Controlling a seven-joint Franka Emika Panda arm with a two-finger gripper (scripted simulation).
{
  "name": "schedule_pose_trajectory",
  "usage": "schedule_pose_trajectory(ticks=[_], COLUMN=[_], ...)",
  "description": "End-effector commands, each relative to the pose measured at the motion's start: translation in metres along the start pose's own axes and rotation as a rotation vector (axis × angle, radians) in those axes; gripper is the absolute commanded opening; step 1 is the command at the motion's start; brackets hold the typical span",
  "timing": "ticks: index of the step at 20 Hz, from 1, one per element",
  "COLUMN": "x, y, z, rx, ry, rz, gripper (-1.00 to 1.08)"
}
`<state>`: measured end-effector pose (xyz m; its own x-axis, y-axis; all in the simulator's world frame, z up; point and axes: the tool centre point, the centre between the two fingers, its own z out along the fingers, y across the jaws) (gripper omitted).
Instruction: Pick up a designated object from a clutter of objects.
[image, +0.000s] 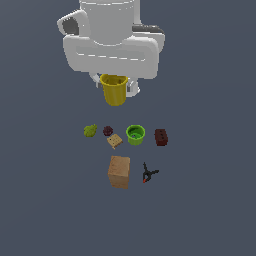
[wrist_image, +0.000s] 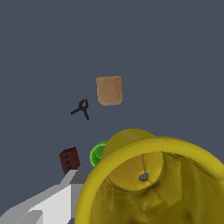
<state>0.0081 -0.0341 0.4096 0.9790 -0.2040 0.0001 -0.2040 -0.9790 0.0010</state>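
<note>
Flat grey-blue ground (image: 210, 200) filled both views. Well above it, the yellow cup (image: 114, 90) hung upright, mouth up, just under the white arm (image: 111, 45), with the gripper (image: 113, 86) pinching its rim between its jaws; in the wrist view the cup's open interior filled the foreground beside one pale finger (wrist_image: 52, 203). Below lay the clutter, in a row from the exterior view's left: green pear (image: 90, 131), dark berry (image: 108, 131), tan cracker square (image: 114, 141), green cup (image: 135, 134), dark red brick (image: 161, 137). Nearer the camera stood the tan box (image: 119, 171), with the black clamp (image: 148, 173) beside it.
</note>
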Motion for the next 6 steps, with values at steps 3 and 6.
schedule_pose_trajectory(ticks=[3, 6], x=[-0.0017, -0.0010], y=[-0.0047, -0.0051], z=[-0.0104, -0.0106], rx=[0.001, 0.001], ry=[0.000, 0.000], rz=[0.000, 0.000], gripper=[-1.00, -1.00])
